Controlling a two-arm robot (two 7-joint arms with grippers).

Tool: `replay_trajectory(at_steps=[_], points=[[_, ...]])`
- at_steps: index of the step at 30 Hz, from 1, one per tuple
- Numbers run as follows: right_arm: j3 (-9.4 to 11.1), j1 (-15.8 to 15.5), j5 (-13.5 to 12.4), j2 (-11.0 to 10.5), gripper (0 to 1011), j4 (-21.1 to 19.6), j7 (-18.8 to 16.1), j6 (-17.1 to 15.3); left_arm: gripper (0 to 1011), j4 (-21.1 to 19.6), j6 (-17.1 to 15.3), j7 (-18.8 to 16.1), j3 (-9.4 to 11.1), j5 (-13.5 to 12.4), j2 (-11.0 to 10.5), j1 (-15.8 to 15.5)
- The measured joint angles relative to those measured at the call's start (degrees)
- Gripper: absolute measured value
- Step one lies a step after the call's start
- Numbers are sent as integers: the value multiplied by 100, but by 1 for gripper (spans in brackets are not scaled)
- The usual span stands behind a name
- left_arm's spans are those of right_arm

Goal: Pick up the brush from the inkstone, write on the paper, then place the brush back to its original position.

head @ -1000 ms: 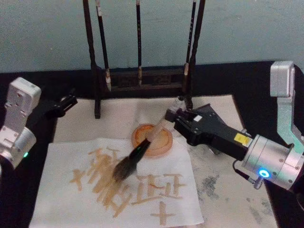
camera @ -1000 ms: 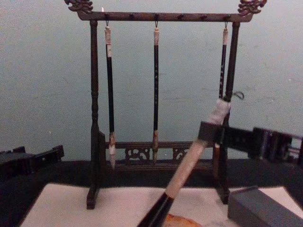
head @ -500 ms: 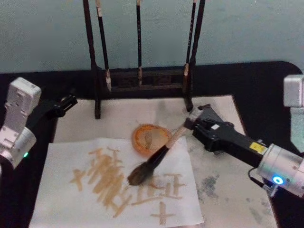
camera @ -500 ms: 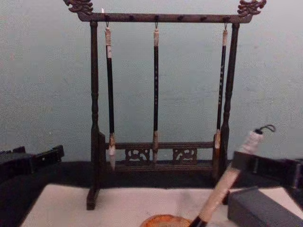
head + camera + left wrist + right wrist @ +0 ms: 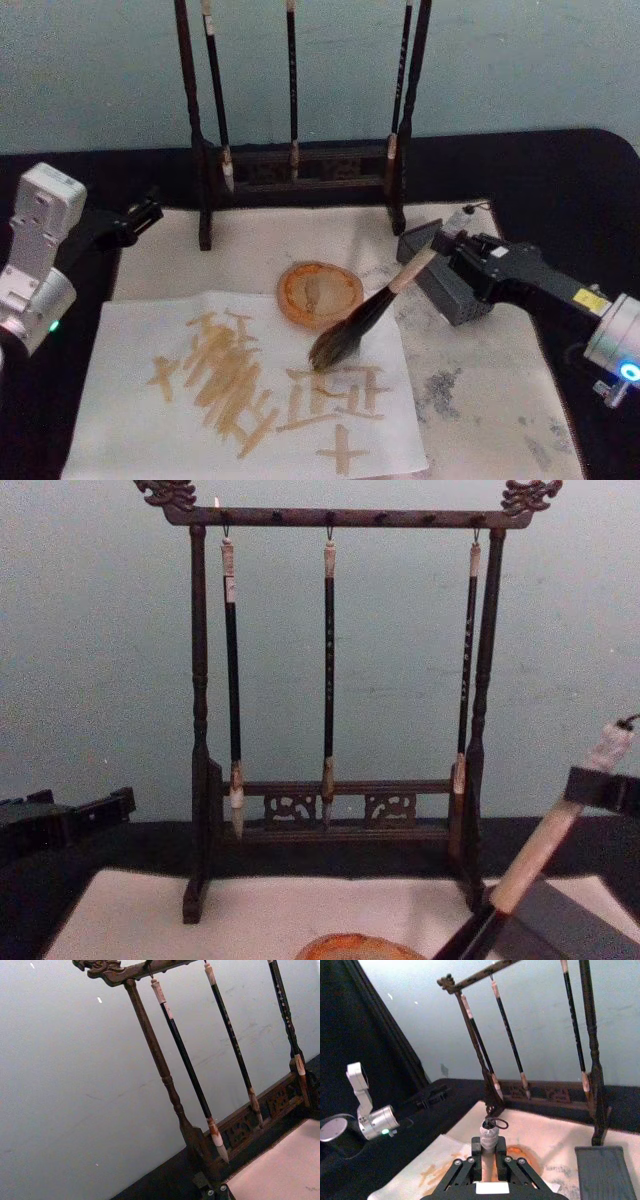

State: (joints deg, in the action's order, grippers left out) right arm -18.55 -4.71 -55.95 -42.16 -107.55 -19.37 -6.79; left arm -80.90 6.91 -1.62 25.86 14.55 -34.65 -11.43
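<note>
My right gripper (image 5: 452, 247) is shut on the brush (image 5: 372, 312), holding its pale handle near the white end cap (image 5: 489, 1131). The brush slants down to the left, and its bushy bristles (image 5: 333, 347) hang over the upper right part of the paper (image 5: 130, 420), which carries orange-brown strokes. Whether the bristles touch the sheet I cannot tell. A dark grey slab lies directly under the gripper and shows at the lower right in the chest view (image 5: 575, 925). My left gripper (image 5: 138, 216) is parked open at the left, off the paper.
A round orange dish (image 5: 320, 293) sits just behind the bristles. The wooden rack (image 5: 300, 170) with three slim hanging brushes stands at the back. A stained off-white mat (image 5: 490, 400) lies under everything, on a black table.
My right gripper has drawn back to the right with the brush. The bristles have swung from the strokes at the paper's middle to its upper right, beside the dish. The left arm has not moved.
</note>
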Motion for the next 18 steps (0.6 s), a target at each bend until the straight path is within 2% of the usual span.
replay_trajectory(at_steps=[5,10,15,17,18], points=[[145,-66,-128,-58,166,-157,-50,49,1002,0,0,0,0,0,0,0],[222,-29,-262,-29,166,-256,-107,118,1002,0,0,0,0,0,0,0],[222,153,-446,97,166,-226,-149,137,1002,0,0,0,0,0,0,0],[149,349,-597,209,166,-89,-168,93,1000,0,0,0,0,0,0,0],[149,349,-597,209,166,-89,-168,93,1002,0,0,0,0,0,0,0]])
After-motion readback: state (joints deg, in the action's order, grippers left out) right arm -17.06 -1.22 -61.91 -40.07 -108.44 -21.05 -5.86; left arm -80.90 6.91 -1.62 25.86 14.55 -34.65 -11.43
